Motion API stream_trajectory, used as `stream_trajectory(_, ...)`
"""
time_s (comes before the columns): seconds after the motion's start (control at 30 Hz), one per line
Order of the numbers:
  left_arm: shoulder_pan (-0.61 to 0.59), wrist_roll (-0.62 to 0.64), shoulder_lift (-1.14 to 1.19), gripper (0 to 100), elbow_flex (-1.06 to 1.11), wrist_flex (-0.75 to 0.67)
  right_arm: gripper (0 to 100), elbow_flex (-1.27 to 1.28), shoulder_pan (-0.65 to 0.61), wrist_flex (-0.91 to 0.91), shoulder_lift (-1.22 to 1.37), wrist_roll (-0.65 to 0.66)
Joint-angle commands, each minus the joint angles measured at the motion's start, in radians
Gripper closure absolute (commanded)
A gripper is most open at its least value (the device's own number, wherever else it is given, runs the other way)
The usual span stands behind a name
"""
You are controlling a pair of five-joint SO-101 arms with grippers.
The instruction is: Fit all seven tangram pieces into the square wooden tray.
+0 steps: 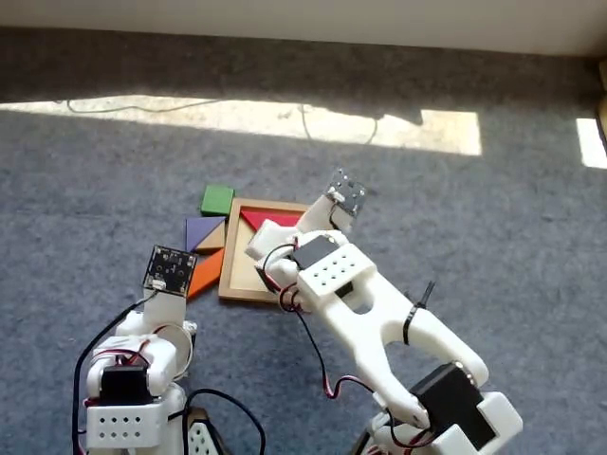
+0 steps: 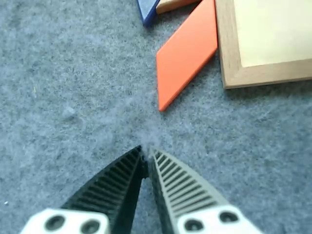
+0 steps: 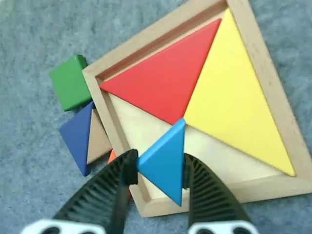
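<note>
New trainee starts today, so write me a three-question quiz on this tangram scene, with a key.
1. True or false: the left gripper holds the orange parallelogram.
2. The right gripper is: A) open and empty; B) shut on the light blue triangle; C) shut and empty.
3. Fill in: ___ pieces lie inside the wooden tray.
Key: 1 false; 2 B; 3 two.

Grey carpet [image 1: 493, 246] covers the floor, a sunlit band [image 1: 285, 118] crossing it below a pale wall [image 1: 379, 14].
</note>
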Motion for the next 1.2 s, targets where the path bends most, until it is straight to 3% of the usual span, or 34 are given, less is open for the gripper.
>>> stream_trajectory(0.0,-0.005,-0.006,-0.035,99,0.019,0.003,93.1,-0.007,-0.001,-0.058,-0.007,-0.072)
stream_trajectory(0.13,-0.005,-0.006,-0.035,99,0.019,0.003,90.6,-0.013,-0.002,-0.058,-0.01,-0.118)
stream_trajectory(0.3,-0.005,-0.006,-0.035,99,0.019,0.003,77.2,-0.007,-0.018,-0.058,-0.008,-0.114)
stream_trajectory(0.53,-0.005,-0.006,-0.035,99,0.019,0.003,77.1,-0.008,-0.025,-0.053,-0.019,-0.107)
stream_trajectory(0.77,-0.005,-0.006,-0.035,99,0.019,0.003,77.3,-0.007,0.022,0.025,-0.111,0.252)
stream_trajectory(0.83,-0.005,-0.006,-0.035,99,0.019,0.003,82.2,-0.007,0.033,0.036,-0.14,0.333)
stream_trajectory(0.93,-0.005,-0.006,-0.035,99,0.019,0.003,99.5,-0.013,0.058,0.033,-0.142,0.474)
stream_trajectory(1.0,-0.005,-0.006,-0.035,99,0.019,0.003,97.5,-0.013,0.059,0.033,-0.119,0.586)
stream_trajectory(1.17,-0.005,-0.006,-0.035,99,0.019,0.003,99.4,-0.016,0.03,0.03,-0.022,0.651)
